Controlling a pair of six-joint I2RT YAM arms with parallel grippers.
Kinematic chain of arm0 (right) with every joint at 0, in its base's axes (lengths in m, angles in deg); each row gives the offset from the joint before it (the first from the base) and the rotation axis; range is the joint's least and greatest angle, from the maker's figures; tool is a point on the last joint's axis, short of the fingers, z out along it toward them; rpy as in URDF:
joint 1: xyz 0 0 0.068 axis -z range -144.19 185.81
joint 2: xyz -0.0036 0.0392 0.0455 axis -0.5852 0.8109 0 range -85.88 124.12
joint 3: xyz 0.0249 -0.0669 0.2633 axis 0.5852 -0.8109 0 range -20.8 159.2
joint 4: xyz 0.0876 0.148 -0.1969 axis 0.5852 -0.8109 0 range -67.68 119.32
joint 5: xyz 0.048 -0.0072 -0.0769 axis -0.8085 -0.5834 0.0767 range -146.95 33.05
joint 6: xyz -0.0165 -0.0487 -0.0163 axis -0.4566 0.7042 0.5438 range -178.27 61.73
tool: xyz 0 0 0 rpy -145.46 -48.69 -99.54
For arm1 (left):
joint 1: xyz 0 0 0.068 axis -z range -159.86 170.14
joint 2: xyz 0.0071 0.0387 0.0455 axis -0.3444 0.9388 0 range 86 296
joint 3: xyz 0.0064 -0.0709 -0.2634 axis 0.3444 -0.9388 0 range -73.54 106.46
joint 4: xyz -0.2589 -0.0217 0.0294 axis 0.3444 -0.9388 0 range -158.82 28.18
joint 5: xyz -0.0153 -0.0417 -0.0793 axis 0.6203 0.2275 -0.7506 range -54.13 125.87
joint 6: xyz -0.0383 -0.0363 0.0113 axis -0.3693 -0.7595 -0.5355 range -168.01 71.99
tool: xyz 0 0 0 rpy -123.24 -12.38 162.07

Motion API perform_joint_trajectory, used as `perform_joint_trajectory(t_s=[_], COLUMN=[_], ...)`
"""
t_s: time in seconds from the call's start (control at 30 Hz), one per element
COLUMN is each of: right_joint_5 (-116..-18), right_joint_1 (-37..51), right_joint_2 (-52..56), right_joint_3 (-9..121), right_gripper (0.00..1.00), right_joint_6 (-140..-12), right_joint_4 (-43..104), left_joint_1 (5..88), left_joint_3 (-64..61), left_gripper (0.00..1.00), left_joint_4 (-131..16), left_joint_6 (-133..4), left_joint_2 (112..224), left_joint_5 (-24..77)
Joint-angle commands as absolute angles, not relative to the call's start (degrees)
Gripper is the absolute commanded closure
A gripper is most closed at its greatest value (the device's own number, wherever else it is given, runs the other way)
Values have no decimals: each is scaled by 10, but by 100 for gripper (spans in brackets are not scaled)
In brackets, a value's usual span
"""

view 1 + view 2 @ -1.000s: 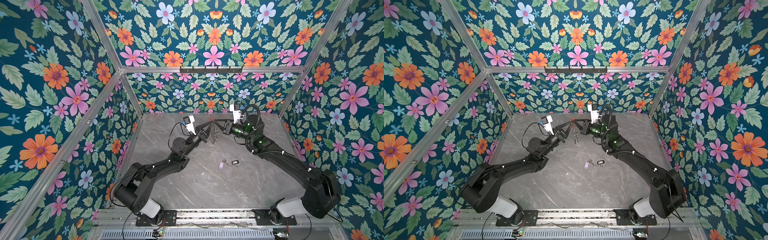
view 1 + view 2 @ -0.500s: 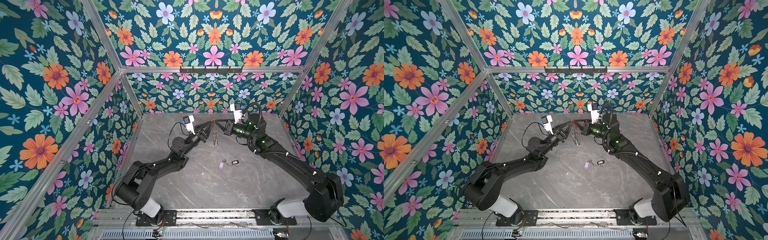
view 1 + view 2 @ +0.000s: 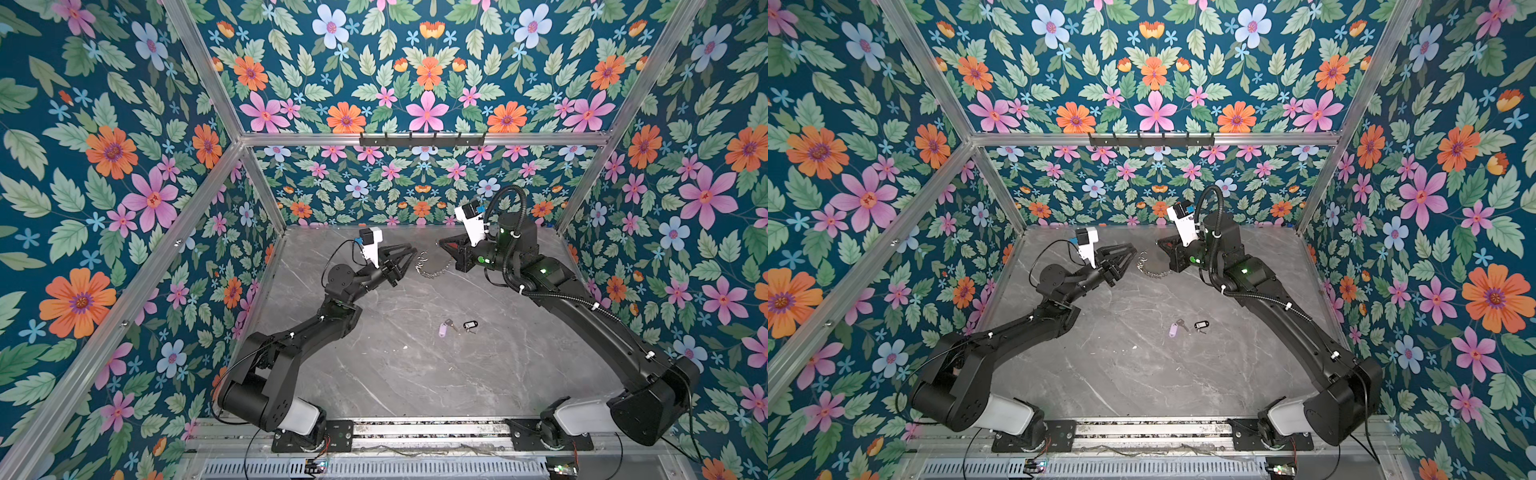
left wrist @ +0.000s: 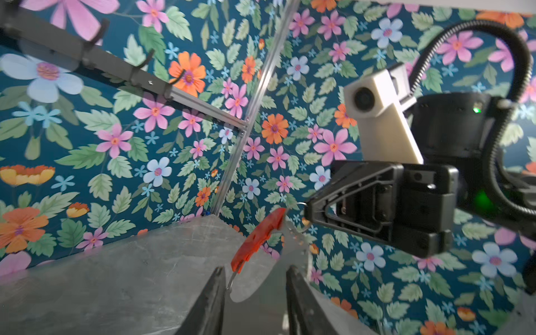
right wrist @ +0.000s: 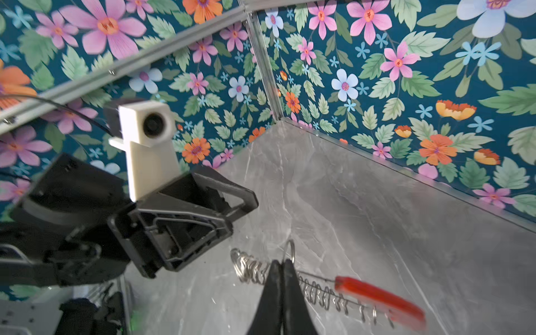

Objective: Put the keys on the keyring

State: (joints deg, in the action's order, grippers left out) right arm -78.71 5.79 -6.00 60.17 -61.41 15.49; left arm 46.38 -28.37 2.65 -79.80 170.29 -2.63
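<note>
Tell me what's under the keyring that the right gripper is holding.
Only bare grey tabletop shows beneath the keyring, pinched in the shut right gripper. The keys lie apart, nearer the front. The patch behind the gripper itself is covered.

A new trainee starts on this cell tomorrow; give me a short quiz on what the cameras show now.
1. True or false: the lilac-tagged key and the black-tagged key lie on the table, off the keyring.
2. The left end effector is: A) shut on the keyring B) open C) shut on a key.
3. Fill in: the keyring is gripped by the ___ end effector.
Key: 1 true; 2 B; 3 right end effector.
</note>
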Motion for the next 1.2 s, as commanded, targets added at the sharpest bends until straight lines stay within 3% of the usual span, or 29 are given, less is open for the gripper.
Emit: perform_joint_trajectory(t_s=[0.0,0.43,1.17], right_joint_5=[-782,-817,-839], right_joint_1=[57,50,34], right_joint_2=[-56,-46,-20], right_joint_3=[610,607,627], right_gripper=[100,100,100], right_joint_6=[-524,-514,-526], right_joint_4=[114,120,136], left_joint_1=[461,457,436], left_joint_3=[-255,-205,-204], left_gripper=[61,55,54], left_joint_4=[-50,-88,-161], left_joint_6=[-721,-718,-693], left_joint_2=[1703,1733,1704], left_joint_5=[-103,-128,-135])
